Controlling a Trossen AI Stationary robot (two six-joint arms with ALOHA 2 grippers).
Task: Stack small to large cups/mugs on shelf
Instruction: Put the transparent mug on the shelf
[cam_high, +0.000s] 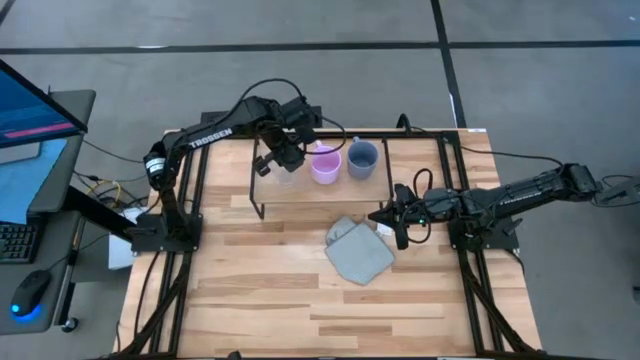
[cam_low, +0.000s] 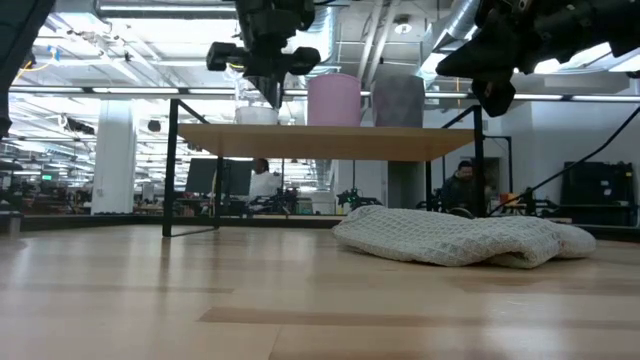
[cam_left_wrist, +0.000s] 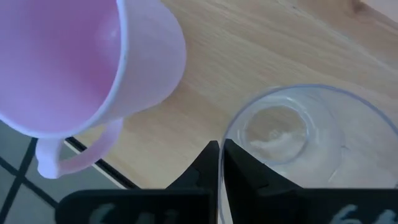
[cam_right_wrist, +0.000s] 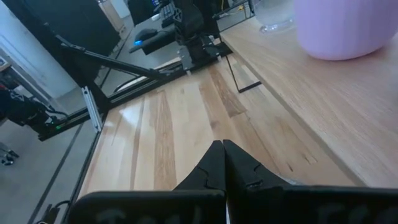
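The grey-green cloth (cam_high: 360, 253) lies crumpled on the slatted wooden table (cam_high: 260, 310), toward the near-right part, its waffle texture plain in the low view. Broad bare tabletop lies in front of and to the left of it.

The right gripper (cam_high: 401, 222) hangs just beyond the cloth's far-right corner, its arm stretched in low from the right edge. Its fingers are pressed together with nothing between them, tips pointing across the table toward the shelf (cam_high: 400, 160).

The shelf, a narrow light wooden board on thin black wire legs, runs along the far side of the table. Three vessels stand on it in a row, each just beside the next: a clear glass cup (cam_left_wrist: 298, 140) at the left, a pink-lilac mug (cam_high: 325, 163) with a loop handle in the middle, and a blue-grey mug (cam_high: 361, 159) at the right. To the right of the blue-grey mug the board is bare.

The left gripper (cam_high: 281, 158) reaches over the shelf's left portion, pointing down at the glass cup. Its fingers meet at the cup's rim, pinching the thin glass wall.
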